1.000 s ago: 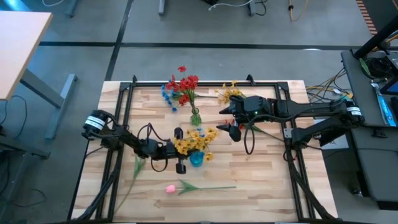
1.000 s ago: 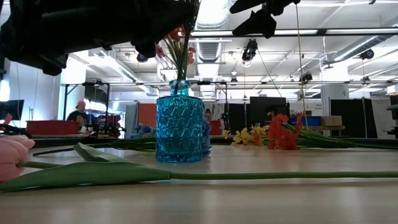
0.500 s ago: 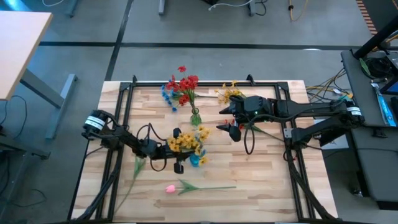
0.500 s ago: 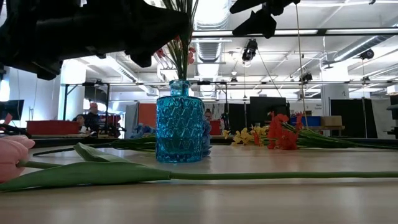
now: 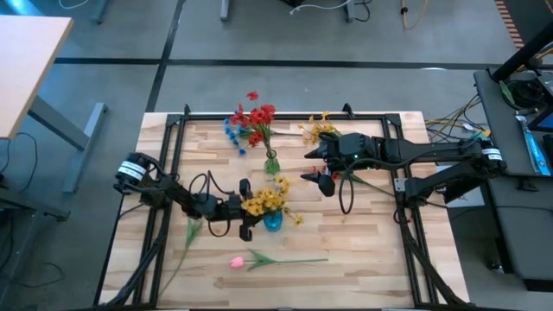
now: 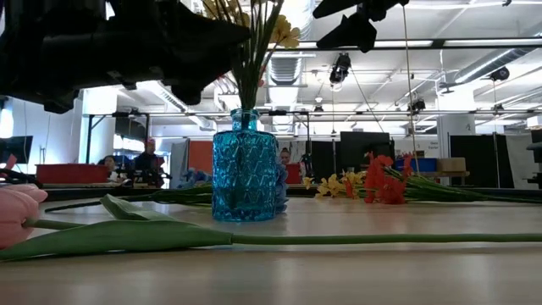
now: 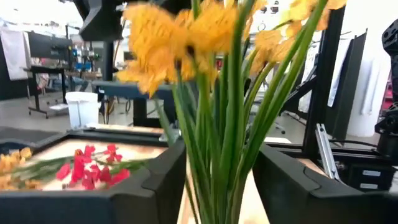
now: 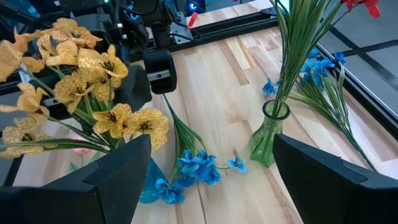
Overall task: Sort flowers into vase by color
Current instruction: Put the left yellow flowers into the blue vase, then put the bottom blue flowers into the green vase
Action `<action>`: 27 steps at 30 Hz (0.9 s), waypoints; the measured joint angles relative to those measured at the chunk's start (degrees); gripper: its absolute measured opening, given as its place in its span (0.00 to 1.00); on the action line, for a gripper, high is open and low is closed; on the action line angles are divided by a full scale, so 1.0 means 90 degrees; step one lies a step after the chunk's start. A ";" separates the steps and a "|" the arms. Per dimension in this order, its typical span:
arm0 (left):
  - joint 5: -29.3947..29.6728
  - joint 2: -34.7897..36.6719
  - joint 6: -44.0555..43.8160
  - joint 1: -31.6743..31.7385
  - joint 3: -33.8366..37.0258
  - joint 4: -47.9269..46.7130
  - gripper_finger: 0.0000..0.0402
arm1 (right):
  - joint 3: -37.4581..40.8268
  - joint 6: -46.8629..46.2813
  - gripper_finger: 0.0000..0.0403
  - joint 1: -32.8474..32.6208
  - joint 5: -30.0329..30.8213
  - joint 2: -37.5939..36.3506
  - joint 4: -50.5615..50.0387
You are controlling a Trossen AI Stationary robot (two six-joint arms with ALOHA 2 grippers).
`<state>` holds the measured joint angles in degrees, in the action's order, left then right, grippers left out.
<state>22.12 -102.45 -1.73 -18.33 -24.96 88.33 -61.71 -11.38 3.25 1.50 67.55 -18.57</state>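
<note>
A yellow spray (image 5: 264,202) stands with its stems in the blue glass vase (image 6: 244,165). My left gripper (image 5: 245,210) is open, one finger on each side of those stems (image 7: 217,168), apart from them. My right gripper (image 5: 315,164) is open and hovers high above a red spray (image 5: 327,180) lying on the table. A green vase (image 8: 267,134) holds red flowers (image 5: 256,117). Blue sprays lie by the far edge (image 5: 232,131) and beside the blue vase (image 8: 193,168). More yellow flowers (image 5: 318,130) lie at the far right. A pink tulip (image 5: 235,261) lies near the front edge.
The tulip's long stem (image 6: 339,240) runs across the front of the table. A black frame rail (image 5: 285,115) borders the far edge. Bare wood (image 5: 363,242) lies at the right front. People show in the room behind (image 6: 148,157).
The yellow spray has sunk lower in the blue vase and shifted a little; its blossoms now show at the top of the low view, where only stems stood before. My left gripper has gone from nearly closed to partly open.
</note>
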 joint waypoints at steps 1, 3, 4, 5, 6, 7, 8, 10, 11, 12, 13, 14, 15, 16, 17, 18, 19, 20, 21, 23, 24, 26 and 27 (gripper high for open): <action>0.0001 0.0000 -0.0088 0.0000 0.0050 0.0000 0.43 | 0.0000 -0.0004 0.81 0.0000 0.0000 0.0002 0.0000; 0.0001 0.0007 -0.0252 0.0000 0.0167 -0.0009 0.47 | 0.0000 -0.0015 0.81 0.0000 0.0000 0.0002 0.0000; -0.0001 0.0018 -0.0319 -0.0004 0.0232 -0.0010 0.48 | 0.0000 -0.0021 0.81 0.0000 0.0000 0.0002 0.0000; -0.0002 0.0035 -0.0390 -0.0005 0.0297 -0.0015 0.50 | 0.0000 -0.0024 0.81 0.0000 0.0000 0.0002 -0.0002; -0.0002 0.0058 -0.0454 -0.0005 0.0361 -0.0018 0.51 | 0.0000 -0.0024 0.81 0.0000 0.0000 0.0002 -0.0002; -0.0002 0.0084 -0.0531 -0.0005 0.0420 -0.0022 0.52 | 0.0000 -0.0024 0.81 0.0000 0.0000 0.0002 -0.0002; -0.0005 0.0119 -0.0603 -0.0007 0.0486 -0.0023 0.53 | 0.0000 -0.0024 0.81 0.0000 0.0000 0.0002 -0.0002; -0.0014 0.0189 -0.0750 -0.0007 0.0627 -0.0022 0.55 | 0.0000 -0.0024 0.81 0.0000 0.0000 0.0002 -0.0002; -0.0019 0.0239 -0.0818 -0.0015 0.0709 -0.0030 0.56 | 0.0000 -0.0024 0.81 0.0000 0.0000 0.0002 -0.0003; -0.0016 0.0276 -0.0907 -0.0015 0.0793 -0.0024 0.57 | 0.0000 -0.0028 0.81 0.0000 0.0000 0.0002 -0.0005; -0.0019 0.0324 -0.0983 -0.0023 0.0874 -0.0028 0.57 | 0.0000 -0.0063 0.81 0.0000 0.0000 0.0002 -0.0005; -0.0020 0.0360 -0.1048 -0.0036 0.0961 -0.0028 0.58 | 0.0000 -0.0077 0.81 0.0000 0.0000 0.0002 -0.0007; -0.0019 0.0393 -0.1104 -0.0053 0.1046 -0.0024 0.58 | 0.0000 -0.0089 0.81 0.0000 0.0000 0.0002 -0.0012; -0.0020 0.0427 -0.1144 -0.0070 0.1141 -0.0026 0.58 | 0.0000 -0.0088 0.81 0.0000 0.0000 0.0002 -0.0017; -0.0025 0.0454 -0.1214 -0.0084 0.1240 -0.0024 0.58 | 0.0000 -0.0087 0.81 0.0000 0.0000 0.0002 -0.0029; -0.0028 0.0478 -0.1289 -0.0094 0.1343 -0.0028 0.58 | 0.0000 -0.0087 0.81 0.0000 0.0000 0.0002 -0.0036; -0.0033 0.0495 -0.1387 -0.0097 0.1442 -0.0034 0.58 | 0.0000 -0.0088 0.81 0.0000 0.0000 0.0002 -0.0042; -0.0036 0.0521 -0.1500 -0.0097 0.1537 -0.0073 0.58 | 0.0000 -0.0087 0.81 0.0000 0.0000 0.0002 -0.0056; -0.0035 0.0546 -0.1610 -0.0096 0.1631 -0.0152 0.58 | 0.0000 -0.0087 0.81 0.0000 0.0000 0.0002 -0.0064; -0.0023 0.0556 -0.1852 -0.0095 0.1766 -0.0429 0.58 | 0.0000 -0.0087 0.81 0.0000 0.0000 0.0002 -0.0078; -0.0023 0.0556 -0.1993 -0.0092 0.1797 -0.0637 0.58 | 0.0000 -0.0087 0.81 0.0000 0.0000 0.0002 -0.0083; -0.0023 0.0561 -0.2264 -0.0074 0.1792 -0.1139 0.58 | 0.0000 -0.0097 0.81 0.0000 0.0000 0.0003 -0.0095; -0.0029 0.0561 -0.2395 -0.0069 0.1748 -0.1418 0.58 | 0.0000 -0.0118 0.81 0.0000 0.0000 0.0005 -0.0108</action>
<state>21.86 -97.41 -23.29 -18.95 -9.22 75.58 -61.71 -12.44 3.25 1.50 67.59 -19.54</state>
